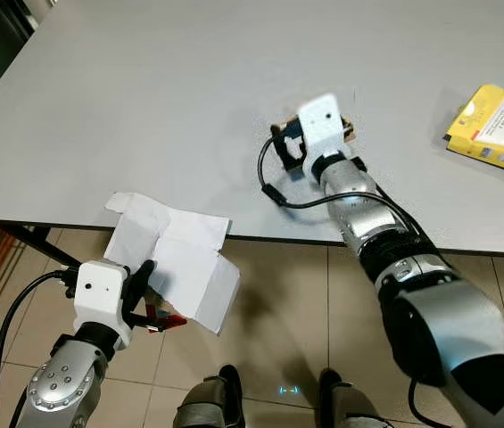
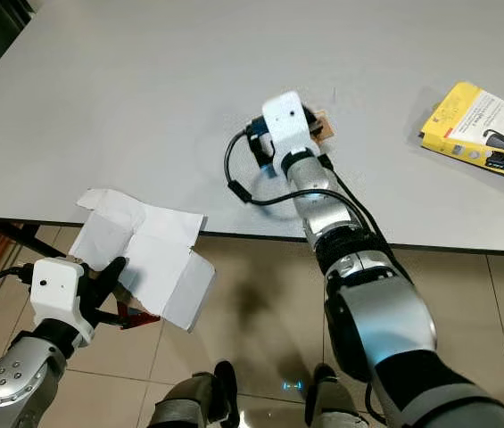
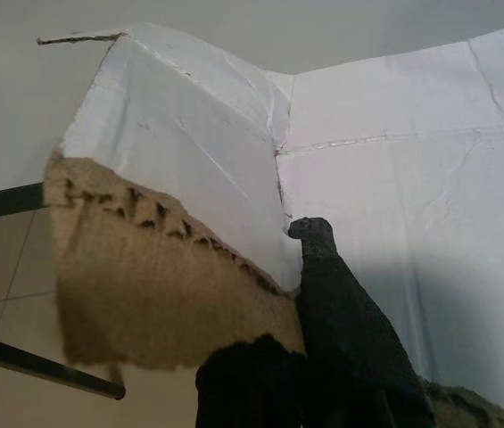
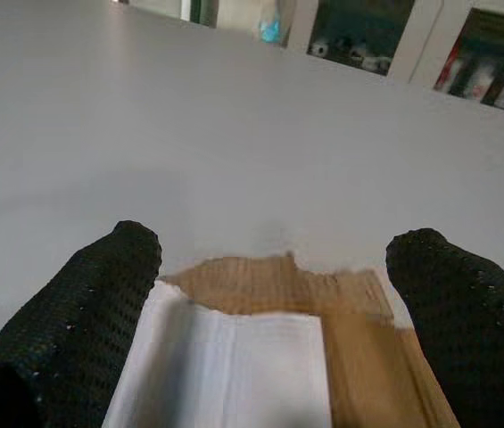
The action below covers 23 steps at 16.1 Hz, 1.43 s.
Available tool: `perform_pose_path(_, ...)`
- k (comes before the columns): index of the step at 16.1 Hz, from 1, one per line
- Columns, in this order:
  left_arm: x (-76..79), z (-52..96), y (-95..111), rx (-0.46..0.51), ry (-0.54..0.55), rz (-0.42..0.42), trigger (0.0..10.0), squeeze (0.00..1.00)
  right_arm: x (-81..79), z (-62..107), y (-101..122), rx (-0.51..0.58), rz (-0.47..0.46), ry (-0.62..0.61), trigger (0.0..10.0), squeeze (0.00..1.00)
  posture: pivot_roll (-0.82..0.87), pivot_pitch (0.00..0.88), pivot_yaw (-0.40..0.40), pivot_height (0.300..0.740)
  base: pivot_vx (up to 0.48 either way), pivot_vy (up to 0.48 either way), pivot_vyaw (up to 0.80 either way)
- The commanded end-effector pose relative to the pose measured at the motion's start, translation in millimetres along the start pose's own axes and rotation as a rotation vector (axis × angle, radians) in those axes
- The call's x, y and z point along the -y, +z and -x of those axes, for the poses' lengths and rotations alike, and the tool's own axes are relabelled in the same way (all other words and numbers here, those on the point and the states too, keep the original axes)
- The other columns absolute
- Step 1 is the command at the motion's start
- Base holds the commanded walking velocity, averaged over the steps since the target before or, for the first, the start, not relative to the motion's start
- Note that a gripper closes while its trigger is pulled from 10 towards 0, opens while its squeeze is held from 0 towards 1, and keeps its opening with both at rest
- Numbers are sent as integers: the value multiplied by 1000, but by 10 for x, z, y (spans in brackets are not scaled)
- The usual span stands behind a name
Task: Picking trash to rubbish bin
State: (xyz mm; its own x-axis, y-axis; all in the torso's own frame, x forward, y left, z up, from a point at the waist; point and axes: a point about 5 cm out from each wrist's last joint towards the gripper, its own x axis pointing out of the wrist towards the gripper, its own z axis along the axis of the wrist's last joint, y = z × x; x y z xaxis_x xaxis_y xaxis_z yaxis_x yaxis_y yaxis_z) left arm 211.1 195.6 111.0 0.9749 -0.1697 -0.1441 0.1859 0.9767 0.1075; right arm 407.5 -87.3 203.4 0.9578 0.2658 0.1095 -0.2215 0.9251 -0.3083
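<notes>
Left eye view, lower left: the left gripper (image 1: 149, 290) is clenched on a torn white cardboard sheet (image 1: 180, 259). At centre, on the grey table (image 1: 144, 98), the right gripper (image 4: 274, 321) is spread wide around a small cardboard scrap (image 4: 278, 348).

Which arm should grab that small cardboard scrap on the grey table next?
Right. The right pincer sits open with the small torn brown-and-white cardboard scrap between its fingers, while the left pincer already holds the large white cardboard sheet.

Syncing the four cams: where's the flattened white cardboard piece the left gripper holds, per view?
Left eye: white cardboard piece at lower left, hanging past the grey table edge, in the left gripper.
Right eye: lower left.
Left wrist: close up, torn brown edge.
Right wrist: not this piece; a smaller scrap lies there.
Shared landmark: the table edge.
</notes>
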Motion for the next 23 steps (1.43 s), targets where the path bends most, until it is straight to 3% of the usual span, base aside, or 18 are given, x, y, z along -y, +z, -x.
perform_pose_path(1, -5, 39, -76, -44, 1, 10, 10000, 0, -16, -16, 28, 2, -10, -2, 10000, 0, 113, 278, 137, 740, 0, 0, 0)
perform_pose_path(9, -30, 80, -97, -59, 17, 16, 10000, 0, -67, -14, -41, -53, 3, 27, 10000, 0, 130, 285, 140, 740, 0, 0, 0)
perform_pose_path(12, -31, 89, -99, -64, 21, 19, 10000, 0, -119, 26, -186, -132, -43, 49, 10000, 0, 136, 288, 141, 740, 0, 0, 0)
perform_pose_path(18, -40, 94, -96, -65, 23, 19, 10000, 0, -19, 58, -277, -179, -47, 2, 10000, 0, 138, 286, 142, 740, 0, 0, 0)
perform_pose_path(19, -40, 91, -93, -64, 23, 19, 10000, 0, -31, 64, -291, -183, -52, 10, 1412, 0, 139, 284, 141, 740, 0, 0, 0)
perform_pose_path(20, -40, 90, -93, -64, 23, 19, 10000, 0, -38, 66, -294, -182, -55, 13, 1412, 0, 139, 284, 141, 740, 0, 0, 0)
perform_pose_path(21, -43, 88, -92, -64, 23, 19, 10000, 0, -64, 69, -294, -175, -61, 25, 0, 0, 138, 283, 142, 740, 0, 0, 0)
perform_pose_path(23, -47, 83, -88, -62, 23, 19, 10000, 0, -99, 74, -296, -165, -83, 46, 0, 0, 138, 282, 141, 740, 0, 0, 0)
